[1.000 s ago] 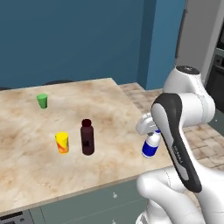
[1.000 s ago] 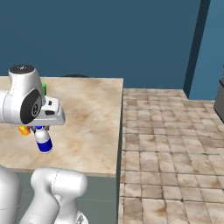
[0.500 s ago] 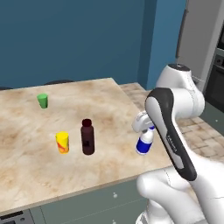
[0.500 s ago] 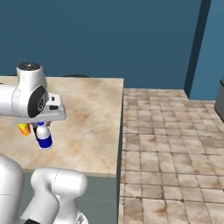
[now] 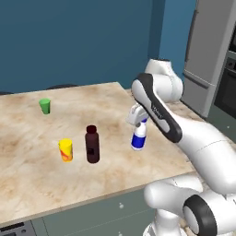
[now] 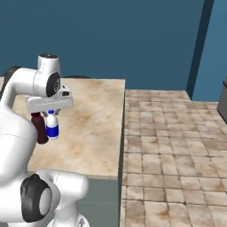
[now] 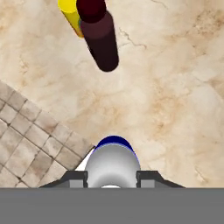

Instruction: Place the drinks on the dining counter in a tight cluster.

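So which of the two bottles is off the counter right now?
The small white bottle with the blue label: the gripper holds it by the top above the marble, while the taller dark maroon bottle stands on it.

The dark maroon capped bottle (image 5: 92, 144) stands upright mid-way along the beige marble dining counter (image 5: 32, 179), nearer its front edge, while the little white bottle with a blue label (image 5: 138, 137) hangs upright above the counter towards its right edge, well apart.

Gripper (image 5: 138, 123) clamped, pointing down
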